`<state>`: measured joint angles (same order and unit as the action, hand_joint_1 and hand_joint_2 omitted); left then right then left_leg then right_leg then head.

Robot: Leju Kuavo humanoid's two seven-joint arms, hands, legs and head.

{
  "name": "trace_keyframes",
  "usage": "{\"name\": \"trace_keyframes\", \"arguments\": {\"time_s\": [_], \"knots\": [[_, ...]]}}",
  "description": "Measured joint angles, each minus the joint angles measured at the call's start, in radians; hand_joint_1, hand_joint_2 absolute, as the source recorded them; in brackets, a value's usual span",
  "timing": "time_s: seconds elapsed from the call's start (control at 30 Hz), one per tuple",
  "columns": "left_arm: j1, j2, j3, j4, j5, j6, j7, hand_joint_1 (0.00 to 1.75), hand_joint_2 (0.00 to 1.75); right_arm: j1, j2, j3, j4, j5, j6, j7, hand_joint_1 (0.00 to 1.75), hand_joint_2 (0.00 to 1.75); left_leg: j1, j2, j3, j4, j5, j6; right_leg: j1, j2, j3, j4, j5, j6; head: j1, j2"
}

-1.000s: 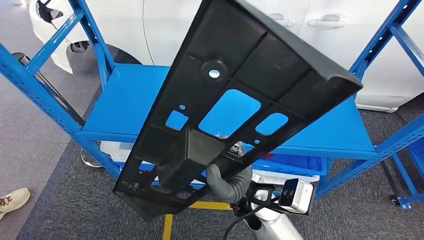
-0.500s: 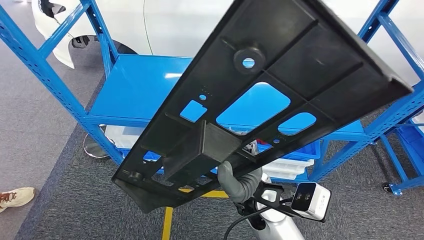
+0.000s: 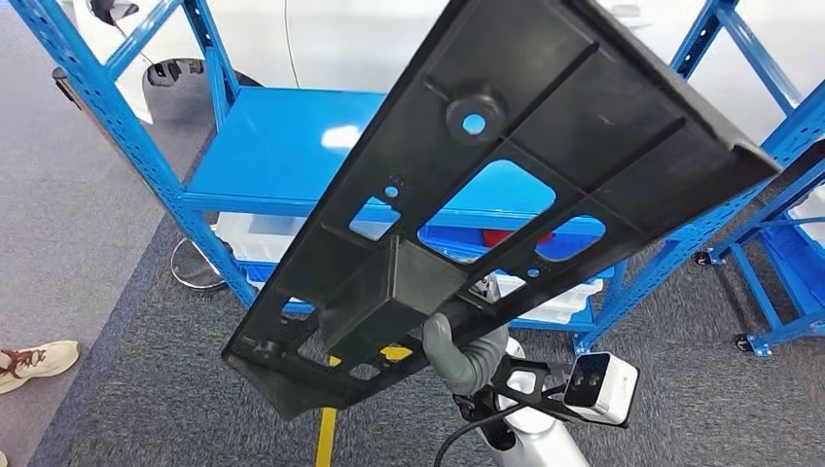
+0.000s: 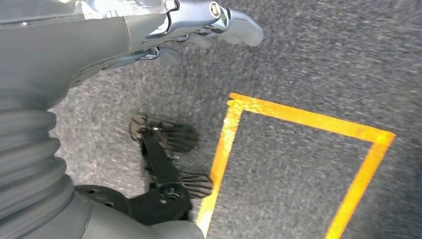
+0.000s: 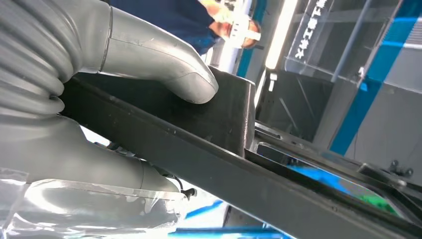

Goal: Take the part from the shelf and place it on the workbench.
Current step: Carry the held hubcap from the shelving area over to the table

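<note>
A long black plastic part (image 3: 545,126) with several cut-outs and a boxy block on its underside is raised in front of me, slanting from lower left to upper right. My right hand (image 3: 465,352) grips it from below at the block. In the right wrist view the thick grey thumb (image 5: 164,64) presses on the block of the part (image 5: 224,164). The blue shelf (image 3: 282,146) it came from stands behind, with a bare top board. My left hand (image 4: 209,22) hangs over the carpet with its fingers stretched out and nothing in it.
White and blue bins (image 3: 248,238) sit on the shelf's lower level. A second blue rack (image 3: 778,243) stands at the right, a white car (image 3: 331,39) behind. Yellow tape (image 4: 298,124) marks the grey carpet. A person's shoe (image 3: 34,360) is at the left edge.
The camera has moved, so the shelf now sits higher and further away in the picture. The part stays in my right hand, swung slightly to the right.
</note>
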<state>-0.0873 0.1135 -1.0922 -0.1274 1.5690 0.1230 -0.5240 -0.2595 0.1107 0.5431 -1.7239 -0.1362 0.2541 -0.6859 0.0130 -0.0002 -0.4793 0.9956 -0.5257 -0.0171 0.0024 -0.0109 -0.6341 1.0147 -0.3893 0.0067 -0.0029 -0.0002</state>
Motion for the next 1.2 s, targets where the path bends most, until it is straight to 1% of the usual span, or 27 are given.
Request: {"name": "trace_keyframes", "arguments": {"time_s": [0.03, 0.07, 0.1, 0.13, 0.2, 0.23, 0.27, 0.33, 0.37, 0.43, 0.47, 0.5, 0.57, 0.6, 0.63, 0.7, 0.73, 0.77, 0.8, 0.83, 0.87, 0.93, 0.97, 1.03, 1.1, 1.13, 1.2], "knots": [[0.001, -0.001, 0.0, 0.0, 0.0, 0.0, 0.0, 0.0, 1.75, 0.002, 0.0, 0.0, 0.001, -0.002, 0.0, 0.0, 1.75, 1.75, 0.001, 0.002, -0.008, 0.001, 0.007, 0.007, -0.001, 0.001, -0.003, 0.0, 0.003, 0.006, 0.0, 0.0], [0.002, -0.001, 0.0, 0.0, 0.0, 0.001, 0.001, 0.0, 1.75, 0.005, -0.001, -0.001, 0.001, -0.004, 0.001, 0.0, 1.75, 1.75, 0.002, 0.003, -0.017, 0.001, 0.017, 0.016, -0.002, 0.002, -0.011, 0.01, -0.011, 0.012, 0.0, 0.0], [0.002, -0.002, 0.0, 0.0, 0.0, 0.002, 0.002, 0.0, 1.75, 0.009, -0.002, -0.002, 0.002, -0.006, 0.001, 0.0, 1.75, 1.75, 0.003, 0.006, -0.029, 0.0, 0.029, 0.024, -0.004, 0.004, -0.023, 0.034, -0.043, 0.019, 0.001, 0.0], [0.001, -0.003, 0.0, 0.0, 0.0, 0.002, 0.002, 0.0, 1.75, 0.013, -0.003, -0.003, 0.002, -0.007, 0.001, 0.0, 1.75, 1.75, 0.003, 0.008, -0.042, 0.0, 0.04, 0.031, -0.006, 0.006, -0.039, 0.076, -0.09, 0.024, 0.002, 0.0], [0.002, -0.003, 0.0, 0.0, 0.0, 0.002, 0.002, 0.0, 1.75, 0.022, -0.007, -0.005, 0.003, -0.008, 0.002, 0.0, 1.75, 1.75, 0.001, 0.009, -0.072, 0.001, 0.064, 0.037, -0.008, 0.006, -0.073, 0.204, -0.183, 0.032, 0.002, 0.0], [0.003, -0.003, 0.0, 0.0, 0.0, 0.002, 0.002, 0.0, 1.75, 0.027, -0.009, -0.007, 0.004, -0.008, 0.003, 0.0, 1.75, 1.75, -0.001, 0.009, -0.086, 0.002, 0.075, 0.038, -0.009, 0.006, -0.08, 0.258, -0.201, 0.034, 0.002, 0.0], [0.004, -0.003, 0.0, 0.0, 0.0, 0.002, 0.002, 0.0, 1.75, 0.03, -0.01, -0.008, 0.006, -0.008, 0.004, 0.0, 1.75, 1.75, -0.003, 0.009, -0.102, 0.004, 0.087, 0.037, -0.009, 0.006, -0.075, 0.288, -0.197, 0.033, 0.002, 0.0], [0.006, -0.004, 0.0, 0.0, 0.0, 0.003, 0.001, 0.0, 1.75, 0.034, -0.013, -0.01, 0.01, -0.009, 0.009, 0.0, 1.75, 1.75, -0.006, 0.009, -0.129, 0.007, 0.105, 0.035, -0.007, 0.007, -0.019, 0.246, -0.145, 0.026, 0.002, 0.0], [0.006, -0.006, 0.0, 0.0, 0.0, 0.004, 0.0, 0.0, 1.75, 0.034, -0.014, -0.011, 0.011, -0.01, 0.011, 0.0, 1.75, 1.75, -0.007, 0.009, -0.14, 0.009, 0.114, 0.034, -0.004, 0.007, 0.035, 0.176, -0.127, 0.018, 0.002, 0.0], [0.006, -0.012, 0.0, 0.0, 0.0, 0.005, -0.001, 0.0, 1.75, 0.033, -0.015, -0.012, 0.011, -0.009, 0.014, 0.0, 1.75, 1.75, -0.01, 0.008, -0.153, 0.01, 0.131, 0.027, 0.002, 0.006, 0.132, 0.032, -0.129, 0.0, 0.001, 0.0], [0.007, -0.015, 0.0, 0.0, 0.0, 0.006, -0.001, 0.0, 1.75, 0.032, -0.015, -0.013, 0.012, -0.01, 0.014, 0.0, 1.75, 1.75, -0.009, 0.008, -0.156, 0.008, 0.141, 0.022, 0.006, 0.006, 0.162, -0.018, -0.136, -0.008, 0.003, 0.0], [0.007, -0.015, 0.0, 0.0, 0.0, 0.007, -0.001, 0.0, 1.75, 0.031, -0.015, -0.014, 0.013, -0.011, 0.015, 0.0, 1.75, 1.75, -0.008, 0.009, -0.157, 0.004, 0.151, 0.015, 0.009, 0.006, 0.168, -0.037, -0.137, -0.013, 0.005, 0.0], [0.01, -0.015, 0.001, 0.0, 0.0, 0.012, 0.001, 0.0, 1.75, 0.03, -0.015, -0.016, 0.019, -0.017, 0.017, 0.0, 1.75, 1.75, -0.006, 0.008, -0.162, 0.002, 0.153, 0.003, 0.007, 0.004, 0.158, -0.047, -0.114, -0.024, 0.009, 0.0], [0.011, -0.015, 0.001, 0.0, 0.0, 0.016, 0.003, 0.0, 1.75, 0.028, -0.015, -0.016, 0.022, -0.021, 0.019, 0.0, 1.75, 1.75, -0.006, 0.007, -0.169, 0.018, 0.129, -0.001, 0.004, 0.002, 0.15, -0.053, -0.1, -0.031, 0.006, 0.0], [0.012, -0.016, 0.001, 0.0, 0.0, 0.021, 0.006, 0.0, 1.75, 0.027, -0.015, -0.017, 0.025, -0.025, 0.021, 0.0, 1.75, 1.75, -0.005, 0.006, -0.181, 0.055, 0.086, -0.006, 0.001, 0.0, 0.139, -0.057, -0.086, -0.037, 0.004, 0.0], [0.012, -0.015, 0.003, 0.0, 0.0, 0.03, 0.014, 0.0, 1.75, 0.026, -0.015, -0.017, 0.03, -0.028, 0.027, 0.0, 1.75, 1.75, 0.0, 0.005, -0.21, 0.18, -0.017, -0.017, 0.002, -0.001, 0.108, -0.054, -0.062, -0.042, 0.0, 0.0], [0.012, -0.014, 0.004, 0.0, 0.0, 0.034, 0.019, 0.0, 1.75, 0.026, -0.016, -0.018, 0.033, -0.03, 0.03, 0.0, 1.75, 1.75, 0.001, 0.005, -0.219, 0.243, -0.042, -0.022, 0.002, -0.001, 0.091, -0.051, -0.051, -0.041, 0.0, 0.0], [0.012, -0.013, 0.004, 0.0, 0.0, 0.038, 0.025, 0.0, 1.75, 0.026, -0.016, -0.018, 0.035, -0.032, 0.032, 0.0, 1.75, 1.75, 0.003, 0.005, -0.218, 0.284, -0.042, -0.026, 0.001, -0.001, 0.073, -0.047, -0.04, -0.04, -0.001, 0.0], [0.013, -0.011, 0.006, 0.0, 0.0, 0.042, 0.03, 0.0, 1.75, 0.026, -0.017, -0.018, 0.037, -0.036, 0.035, 0.0, 1.75, 1.75, 0.004, 0.005, -0.201, 0.293, -0.02, -0.029, 0.0, -0.001, 0.054, -0.041, -0.03, -0.037, -0.001, 0.0], [0.013, -0.01, 0.007, 0.0, 0.0, 0.047, 0.037, 0.0, 1.75, 0.026, -0.018, -0.019, 0.038, -0.041, 0.037, 0.0, 1.75, 1.75, 0.007, 0.005, -0.169, 0.265, 0.01, -0.031, -0.002, -0.001, 0.036, -0.034, -0.021, -0.033, -0.001, 0.0], [0.012, -0.01, 0.009, 0.0, 0.0, 0.054, 0.045, 0.0, 1.75, 0.026, -0.019, -0.021, 0.038, -0.046, 0.04, 0.0, 1.75, 1.75, 0.009, 0.005, -0.12, 0.208, 0.029, -0.033, -0.003, -0.001, 0.02, -0.024, -0.014, -0.029, -0.001, 0.0], [0.011, -0.009, 0.016, 0.001, 0.0, 0.07, 0.064, 0.0, 1.75, 0.025, -0.019, -0.026, 0.039, -0.055, 0.047, 0.0, 1.75, 1.75, 0.008, 0.004, -0.022, 0.066, 0.015, -0.028, -0.002, -0.001, -0.006, -0.004, -0.004, -0.019, -0.001, 0.0], [0.011, -0.008, 0.018, 0.001, 0.0, 0.077, 0.073, 0.0, 1.75, 0.025, -0.019, -0.03, 0.039, -0.058, 0.05, 0.0, 1.75, 1.75, 0.006, 0.003, 0.005, 0.02, -0.003, -0.022, -0.001, -0.001, -0.013, 0.001, 0.001, -0.013, -0.001, 0.0], [0.013, -0.008, 0.022, 0.002, 0.0, 0.082, 0.09, 0.0, 1.75, 0.025, -0.021, -0.037, 0.039, -0.06, 0.053, 0.0, 1.75, 1.75, 0.002, 0.003, 0.008, -0.004, -0.011, -0.003, -0.001, -0.003, -0.017, 0.001, 0.013, 0.0, -0.001, 0.0], [0.016, -0.007, 0.024, 0.002, 0.0, 0.082, 0.103, 0.0, 1.75, 0.025, -0.023, -0.045, 0.043, -0.056, 0.055, 0.0, 1.75, 1.75, 0.004, 0.002, -0.003, -0.007, 0.006, 0.013, -0.005, -0.002, -0.028, 0.02, -0.003, 0.012, 0.0, 0.0], [0.016, -0.007, 0.026, 0.002, 0.0, 0.081, 0.108, 0.0, 1.75, 0.024, -0.025, -0.048, 0.045, -0.052, 0.054, 0.0, 1.75, 1.75, 0.005, 0.001, -0.012, -0.009, 0.016, 0.02, -0.008, -0.001, -0.043, 0.056, -0.034, 0.017, 0.0, 0.0], [0.017, -0.007, 0.028, 0.002, 0.0, 0.079, 0.113, 0.0, 1.75, 0.024, -0.029, -0.054, 0.051, -0.039, 0.054, 0.0, 1.75, 1.75, 0.005, -0.005, -0.033, -0.008, 0.034, 0.026, -0.009, 0.001, -0.089, 0.183, -0.123, 0.025, 0.0, 0.0]]}}
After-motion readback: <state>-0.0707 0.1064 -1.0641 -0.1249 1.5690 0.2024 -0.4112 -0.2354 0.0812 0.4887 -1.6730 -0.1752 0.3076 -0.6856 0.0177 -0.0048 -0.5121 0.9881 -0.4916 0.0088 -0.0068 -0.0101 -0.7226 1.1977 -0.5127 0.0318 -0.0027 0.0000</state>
